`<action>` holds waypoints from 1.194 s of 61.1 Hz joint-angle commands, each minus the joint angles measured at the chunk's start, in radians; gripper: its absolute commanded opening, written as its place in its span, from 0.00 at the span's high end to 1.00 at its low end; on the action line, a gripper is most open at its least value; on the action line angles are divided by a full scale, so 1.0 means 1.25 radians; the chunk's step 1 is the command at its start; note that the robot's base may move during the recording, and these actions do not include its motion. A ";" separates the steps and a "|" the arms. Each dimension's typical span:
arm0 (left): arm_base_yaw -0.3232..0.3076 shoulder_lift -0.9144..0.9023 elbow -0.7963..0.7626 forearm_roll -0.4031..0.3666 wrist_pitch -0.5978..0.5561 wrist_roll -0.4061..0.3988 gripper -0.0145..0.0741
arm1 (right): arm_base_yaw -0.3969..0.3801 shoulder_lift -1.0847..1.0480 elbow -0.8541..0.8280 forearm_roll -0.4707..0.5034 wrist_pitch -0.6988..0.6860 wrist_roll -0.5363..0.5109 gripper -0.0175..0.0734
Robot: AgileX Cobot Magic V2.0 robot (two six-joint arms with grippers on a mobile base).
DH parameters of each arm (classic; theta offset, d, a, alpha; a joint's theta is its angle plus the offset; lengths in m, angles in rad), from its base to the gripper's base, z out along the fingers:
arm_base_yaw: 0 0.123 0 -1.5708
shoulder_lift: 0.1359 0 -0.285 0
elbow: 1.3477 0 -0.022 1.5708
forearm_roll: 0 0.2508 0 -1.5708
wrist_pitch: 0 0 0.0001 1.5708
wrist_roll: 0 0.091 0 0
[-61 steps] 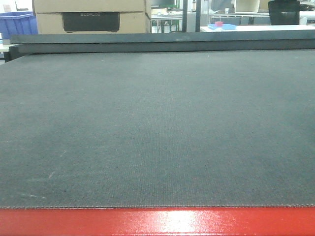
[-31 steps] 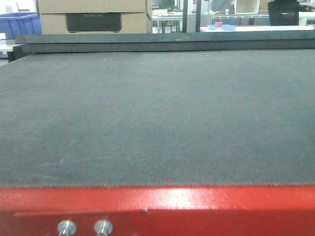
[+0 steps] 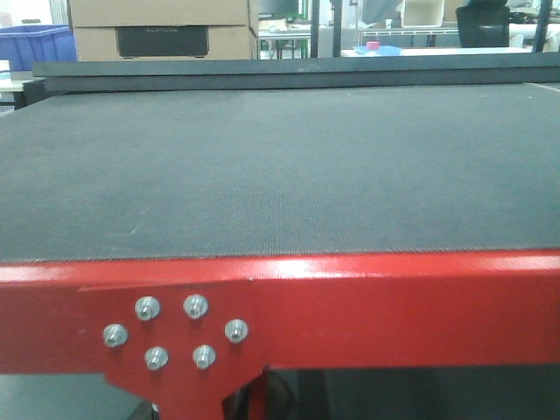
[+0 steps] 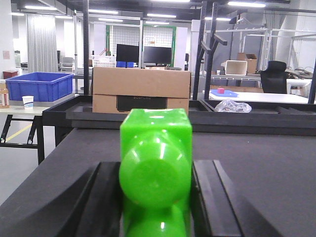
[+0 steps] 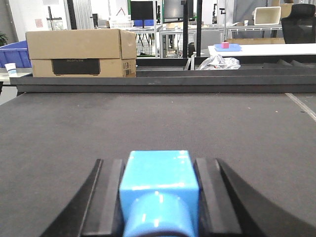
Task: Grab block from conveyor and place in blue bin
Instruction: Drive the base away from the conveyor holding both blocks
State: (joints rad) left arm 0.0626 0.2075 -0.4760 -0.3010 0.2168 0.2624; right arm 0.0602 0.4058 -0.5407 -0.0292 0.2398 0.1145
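Block (image 5: 159, 180) gripped by right claw (image 5: 158, 168) | green block (image 4: 155, 133) gripped by left claw (image 4: 155, 168)

**A factory-style robotics lab**

Ahead of my left gripper (image 4: 155, 190) stretches a conveyor belt (image 4: 266, 163). Beyond it is a cardboard box (image 4: 141, 84), with a blue bin (image 4: 38, 85) off to the gripper's left. Farther back I see monitors (image 4: 143, 53), metal racking (image 4: 210, 49), an office chair (image 4: 274, 81) and ceiling strip lights (image 4: 122, 20).

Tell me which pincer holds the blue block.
The right pincer: it grips the blue block, while the left pincer grips a green block.
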 commanded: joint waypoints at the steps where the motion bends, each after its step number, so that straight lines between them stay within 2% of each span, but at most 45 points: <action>1: 0.001 -0.005 0.002 -0.007 -0.019 0.004 0.96 | 0.000 -0.002 0.001 -0.008 -0.018 -0.003 0.99; 73: 0.001 -0.005 0.002 -0.007 -0.019 0.004 0.96 | 0.000 -0.002 0.001 -0.008 -0.018 -0.003 0.99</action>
State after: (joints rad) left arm 0.0626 0.2069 -0.4760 -0.3026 0.2094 0.2624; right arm 0.0602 0.4058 -0.5407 -0.0292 0.2398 0.1145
